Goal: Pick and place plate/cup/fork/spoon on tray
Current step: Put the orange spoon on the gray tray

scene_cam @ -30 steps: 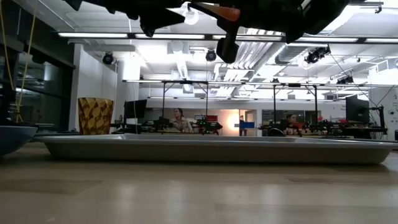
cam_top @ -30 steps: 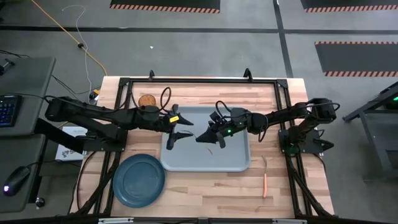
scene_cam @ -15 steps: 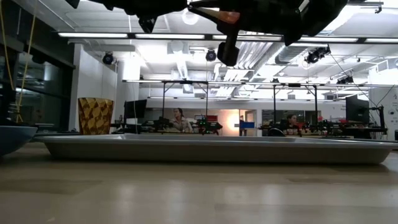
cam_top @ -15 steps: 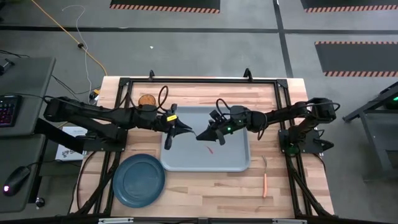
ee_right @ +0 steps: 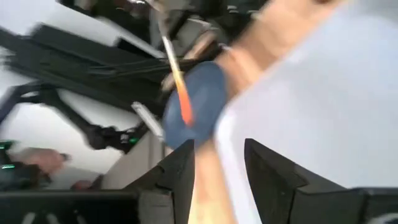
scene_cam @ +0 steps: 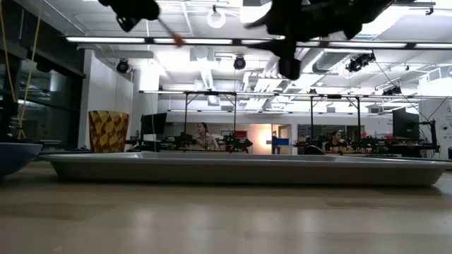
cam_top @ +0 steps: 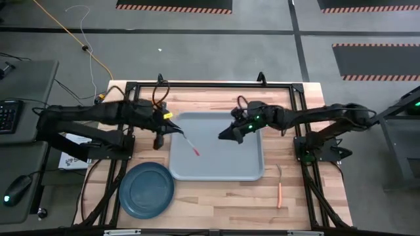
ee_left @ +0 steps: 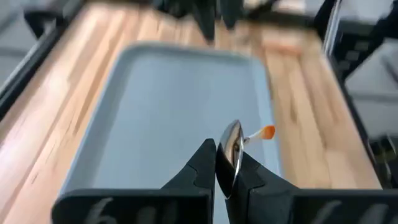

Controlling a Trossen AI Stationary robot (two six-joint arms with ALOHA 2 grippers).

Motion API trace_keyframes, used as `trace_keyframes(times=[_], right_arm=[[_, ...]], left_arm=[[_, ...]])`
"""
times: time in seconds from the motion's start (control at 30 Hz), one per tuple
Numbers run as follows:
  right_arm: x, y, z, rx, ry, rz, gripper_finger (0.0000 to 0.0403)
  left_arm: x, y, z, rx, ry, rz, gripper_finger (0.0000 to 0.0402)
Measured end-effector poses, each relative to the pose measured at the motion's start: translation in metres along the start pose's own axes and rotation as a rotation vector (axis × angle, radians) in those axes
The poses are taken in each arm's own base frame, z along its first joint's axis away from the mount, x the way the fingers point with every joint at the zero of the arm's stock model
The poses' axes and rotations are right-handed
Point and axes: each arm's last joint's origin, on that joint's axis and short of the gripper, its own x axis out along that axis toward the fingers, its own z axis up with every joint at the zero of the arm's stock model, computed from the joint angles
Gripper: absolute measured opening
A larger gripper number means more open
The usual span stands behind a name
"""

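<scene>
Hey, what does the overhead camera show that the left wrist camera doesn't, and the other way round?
Only the high view shows the plate on the table beside the tray, the fork on the wood past the tray's other side, and the right gripper over the tray. Only the left wrist view shows the left gripper close up, fingers shut on the spoon at its silver bowl. Both show the tray with nothing lying in it and the spoon's orange handle sticking out over it.

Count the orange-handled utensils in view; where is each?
2. The spoon is clamped in the left gripper above the tray's left side; the fork lies on the table right of the tray. The right gripper hovers open over the tray.
</scene>
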Motion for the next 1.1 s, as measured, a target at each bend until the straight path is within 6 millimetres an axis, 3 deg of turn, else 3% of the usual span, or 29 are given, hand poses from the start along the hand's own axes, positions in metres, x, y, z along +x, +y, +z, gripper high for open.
trace_keyframes(times=[0.1, 0.27, 0.37, 0.6, 1.1], right_arm=[[-0.015, 0.003, 0.002, -0.015, -0.024, -0.051, 0.0133], [-0.027, 0.007, 0.004, -0.035, -0.057, -0.091, 0.0133], [-0.029, 0.007, 0.003, -0.032, -0.051, -0.1, 0.0133], [-0.029, 0.005, 0.0, -0.041, -0.032, -0.123, 0.0133], [-0.029, 0.003, 0.001, -0.054, -0.074, -0.193, 0.0133]], left_arm=[[-0.001, 0.012, 0.018, -0.038, 0.161, -0.005, 0.0002], [0.036, 0.042, 0.023, -0.15, 0.496, -0.122, 0.0001], [0.067, 0.061, 0.015, -0.219, 0.59, -0.213, 0.0001], [0.128, 0.095, -0.011, -0.295, 0.753, -0.229, 0.0001], [0.188, 0.117, -0.054, -0.36, 0.937, -0.255, 0.0001]])
